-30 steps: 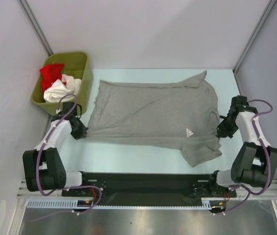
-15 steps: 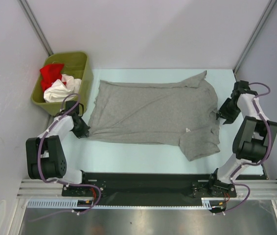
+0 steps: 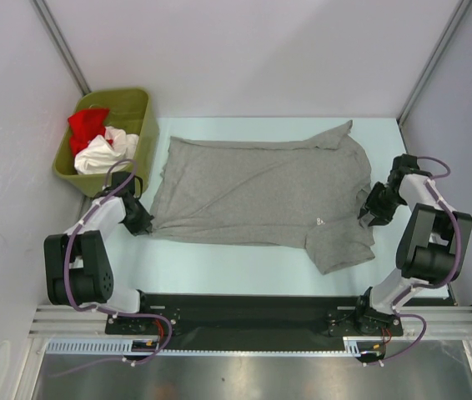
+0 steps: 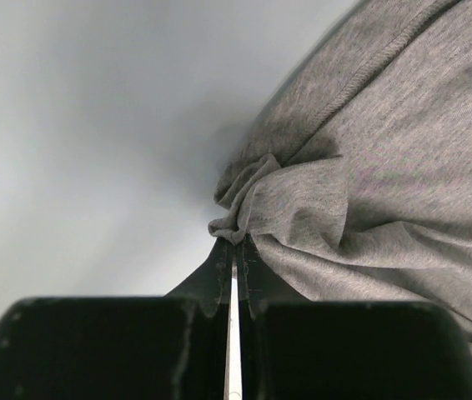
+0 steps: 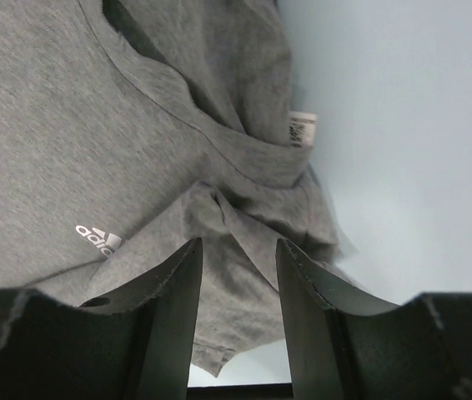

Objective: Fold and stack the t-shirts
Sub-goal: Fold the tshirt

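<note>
A large heather-grey t-shirt (image 3: 261,193) lies spread flat across the table, collar to the right. My left gripper (image 3: 142,223) is shut on its bunched lower-left hem corner (image 4: 244,212), the fingers (image 4: 222,265) pressed together on the cloth. My right gripper (image 3: 369,212) stands open just over the shirt's near shoulder, its fingers (image 5: 178,275) apart with rumpled grey cloth (image 5: 236,275) below the gap. The white logo (image 5: 98,239) lies left of those fingers. A red t-shirt (image 3: 87,125) and a white t-shirt (image 3: 102,154) sit crumpled in the bin.
The olive-green bin (image 3: 140,117) stands at the table's back left, just beyond my left arm. Walls close in on both sides. The shirt's near sleeve (image 3: 340,250) points toward the table's front edge. Bare table (image 3: 219,262) runs along the front.
My right gripper has opened and let go of the shirt's shoulder, lifted back, then come in over it again. The near sleeve has shifted slightly. The left gripper keeps its hold.
</note>
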### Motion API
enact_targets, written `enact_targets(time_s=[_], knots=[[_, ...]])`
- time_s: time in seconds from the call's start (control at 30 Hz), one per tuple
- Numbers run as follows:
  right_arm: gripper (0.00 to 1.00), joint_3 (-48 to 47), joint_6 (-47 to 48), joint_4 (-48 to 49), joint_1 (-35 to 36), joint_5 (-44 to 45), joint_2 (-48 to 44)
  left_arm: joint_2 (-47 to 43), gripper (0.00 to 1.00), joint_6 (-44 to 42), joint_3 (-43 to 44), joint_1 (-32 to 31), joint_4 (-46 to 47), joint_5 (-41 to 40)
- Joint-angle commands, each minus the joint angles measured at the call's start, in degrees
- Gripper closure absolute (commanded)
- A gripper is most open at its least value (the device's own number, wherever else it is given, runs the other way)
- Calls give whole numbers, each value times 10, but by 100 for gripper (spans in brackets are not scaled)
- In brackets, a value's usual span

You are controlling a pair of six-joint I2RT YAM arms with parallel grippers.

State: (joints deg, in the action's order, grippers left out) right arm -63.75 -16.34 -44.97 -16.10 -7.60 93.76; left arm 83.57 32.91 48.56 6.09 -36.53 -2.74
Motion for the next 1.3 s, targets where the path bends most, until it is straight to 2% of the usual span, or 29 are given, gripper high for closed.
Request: enact_targets(time_s=[0.0, 0.3, 0.4, 0.5, 0.53, 0.63, 0.93, 1.03, 1.1, 1.13, 1.23, 1.27], knots=[[54, -6, 11, 36, 5, -16, 16, -10, 100, -11, 19, 5, -1, -2], [54, -5, 16, 52, 13, -22, 60, -10, 100, -10, 19, 5, -10, -7], [60, -2, 14, 58, 13, -27, 63, -9, 100, -10, 19, 4, -11, -8], [74, -1, 2, 61, 12, -42, 60, -7, 100, -11, 21, 4, -13, -7], [87, -1, -3, 59, 12, -44, 57, -8, 100, -11, 22, 4, -14, -6], [100, 6, -19, 57, 8, -40, 36, -11, 100, -11, 25, 5, -14, -3], [100, 5, -52, -13, -23, -25, -58, -33, 100, -13, 26, 5, -14, -6], [91, 25, -37, 8, -28, -45, -59, -36, 100, -14, 23, 4, -13, -6], [92, 30, -35, 10, -30, -54, -55, -42, 100, -14, 21, 4, -11, -4], [100, 29, -40, 10, -31, -47, -53, -44, 100, -13, 19, 5, -13, -3], [100, 35, -47, 1, -39, -34, -63, -52, 100, -14, 19, 4, -12, -1], [97, 40, -45, 2, -40, -34, -65, -54, 100, -13, 18, 5, -12, -1]])
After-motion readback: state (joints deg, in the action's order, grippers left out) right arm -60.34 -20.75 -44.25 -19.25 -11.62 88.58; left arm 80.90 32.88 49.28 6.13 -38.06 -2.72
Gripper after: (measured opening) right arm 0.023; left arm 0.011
